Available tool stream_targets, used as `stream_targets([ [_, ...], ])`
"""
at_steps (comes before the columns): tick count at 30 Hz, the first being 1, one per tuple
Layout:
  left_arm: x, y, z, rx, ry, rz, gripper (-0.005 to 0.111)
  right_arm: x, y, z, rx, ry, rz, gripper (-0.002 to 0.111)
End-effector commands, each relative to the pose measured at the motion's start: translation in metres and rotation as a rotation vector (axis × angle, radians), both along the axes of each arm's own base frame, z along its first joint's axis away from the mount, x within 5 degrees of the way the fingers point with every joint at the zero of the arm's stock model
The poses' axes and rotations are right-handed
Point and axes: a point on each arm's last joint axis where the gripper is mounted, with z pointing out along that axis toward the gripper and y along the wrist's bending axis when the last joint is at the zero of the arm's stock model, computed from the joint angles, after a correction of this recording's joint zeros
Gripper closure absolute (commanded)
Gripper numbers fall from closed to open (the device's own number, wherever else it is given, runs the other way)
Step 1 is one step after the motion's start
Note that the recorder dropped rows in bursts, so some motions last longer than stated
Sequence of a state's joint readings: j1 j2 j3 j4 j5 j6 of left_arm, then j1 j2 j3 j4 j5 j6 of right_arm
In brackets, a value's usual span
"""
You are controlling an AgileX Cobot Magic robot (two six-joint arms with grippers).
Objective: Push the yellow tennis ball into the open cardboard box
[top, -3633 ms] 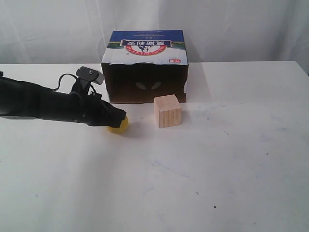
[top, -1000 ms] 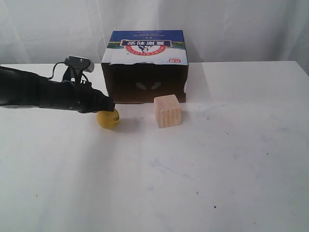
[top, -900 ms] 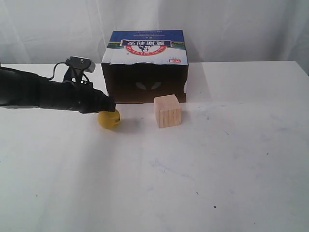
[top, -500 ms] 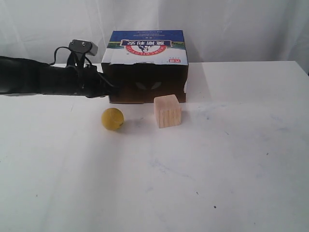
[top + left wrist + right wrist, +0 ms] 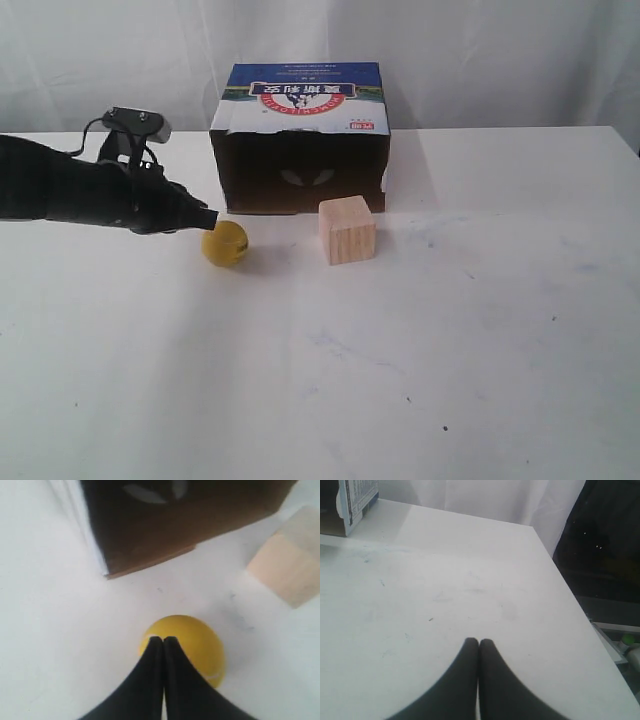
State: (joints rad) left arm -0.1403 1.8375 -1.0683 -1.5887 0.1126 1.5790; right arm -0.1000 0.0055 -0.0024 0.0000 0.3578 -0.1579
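Observation:
The yellow tennis ball [image 5: 225, 243] [image 5: 186, 645] rests on the white table, a short way in front of the open cardboard box [image 5: 300, 140] [image 5: 165, 530], off its left front corner. The box lies on its side, its dark opening facing the ball and its blue logo panel on top. My left gripper [image 5: 207, 217] [image 5: 163, 640] is shut and empty, its tip at the ball's left side, on the side away from the box in the left wrist view. My right gripper [image 5: 479, 642] is shut over bare table, out of the exterior view.
A pale wooden cube [image 5: 347, 229] [image 5: 292, 567] stands right of the ball, in front of the box's right half. The right wrist view shows the table's edge [image 5: 570, 600] and one box corner [image 5: 350, 505].
The left gripper lifted off the ball and swung back toward the box, then came down to the ball's left side. The ball rolled slightly left.

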Motion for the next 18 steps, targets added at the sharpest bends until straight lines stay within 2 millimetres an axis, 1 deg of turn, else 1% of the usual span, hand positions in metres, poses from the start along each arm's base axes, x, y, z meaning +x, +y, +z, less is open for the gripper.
stream_targets([
  [1,0.015,-0.007,-0.017,-0.056,0.025,-0.018,0.107,0.000,0.000,0.001,0.002,-0.018,0.000,0.108],
  [3,0.018,-0.016,-0.020,-0.150,0.035,-0.067,0.107,0.000,0.000,0.001,0.002,-0.018,0.000,0.108],
  [6,0.019,-0.019,-0.023,-0.221,0.050,-0.056,0.107,0.000,0.000,0.001,0.002,-0.018,0.000,0.108],
  [12,0.020,-0.018,-0.028,-0.207,0.054,-0.062,0.107,0.000,0.000,0.001,0.002,-0.018,0.000,0.108],
  [18,0.023,-0.021,-0.024,-0.197,0.019,-0.101,0.107,0.000,0.000,0.001,0.002,-0.018,0.000,0.108],
])
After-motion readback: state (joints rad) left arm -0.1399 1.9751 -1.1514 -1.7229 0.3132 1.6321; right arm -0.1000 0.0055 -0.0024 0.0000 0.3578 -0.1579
